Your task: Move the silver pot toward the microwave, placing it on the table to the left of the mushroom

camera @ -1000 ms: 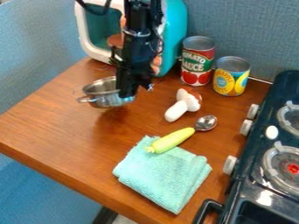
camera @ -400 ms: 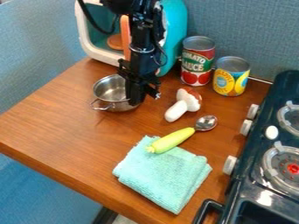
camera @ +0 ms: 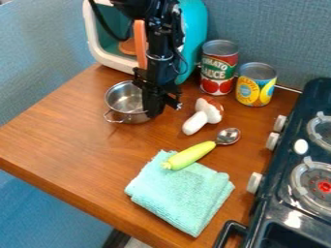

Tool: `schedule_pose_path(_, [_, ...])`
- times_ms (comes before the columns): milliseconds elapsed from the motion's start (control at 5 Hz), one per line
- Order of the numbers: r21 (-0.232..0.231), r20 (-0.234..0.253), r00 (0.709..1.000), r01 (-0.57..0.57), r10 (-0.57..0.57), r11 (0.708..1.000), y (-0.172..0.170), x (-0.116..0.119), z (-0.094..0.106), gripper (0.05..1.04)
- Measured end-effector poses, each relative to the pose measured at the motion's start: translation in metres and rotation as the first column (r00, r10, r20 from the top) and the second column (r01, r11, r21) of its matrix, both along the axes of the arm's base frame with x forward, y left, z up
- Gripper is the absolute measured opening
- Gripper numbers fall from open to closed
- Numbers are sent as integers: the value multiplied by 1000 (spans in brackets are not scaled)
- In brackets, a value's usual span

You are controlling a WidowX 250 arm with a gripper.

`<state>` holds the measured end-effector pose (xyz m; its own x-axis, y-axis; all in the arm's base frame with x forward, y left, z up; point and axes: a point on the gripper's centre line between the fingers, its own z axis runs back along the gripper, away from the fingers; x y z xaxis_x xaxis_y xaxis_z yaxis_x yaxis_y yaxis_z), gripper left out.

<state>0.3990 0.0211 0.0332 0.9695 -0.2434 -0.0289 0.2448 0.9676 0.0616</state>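
The pot [camera: 125, 100] is no longer tilting, so the surface [camera: 71, 135] is carrying it. The claw [camera: 153, 107] is touching its four-o'clock side; I cannot tell its grip.

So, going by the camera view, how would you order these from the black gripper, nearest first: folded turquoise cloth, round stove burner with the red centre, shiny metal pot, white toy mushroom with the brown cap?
1. Metal pot, right at the gripper
2. Toy mushroom, just right of it in view
3. Cloth, toward the table's front
4. Burner, far right
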Motion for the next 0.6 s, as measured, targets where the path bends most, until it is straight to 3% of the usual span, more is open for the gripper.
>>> schedule_pose_path(200, [-11,47,988,-148,148,989,-2,-15,-1,301])
schedule_pose_path(400, [-81,183,956,-217,229,973,9,-26,48,584])
schedule_pose_path(600, [-92,293,930,-205,223,974,25,-39,97,887])
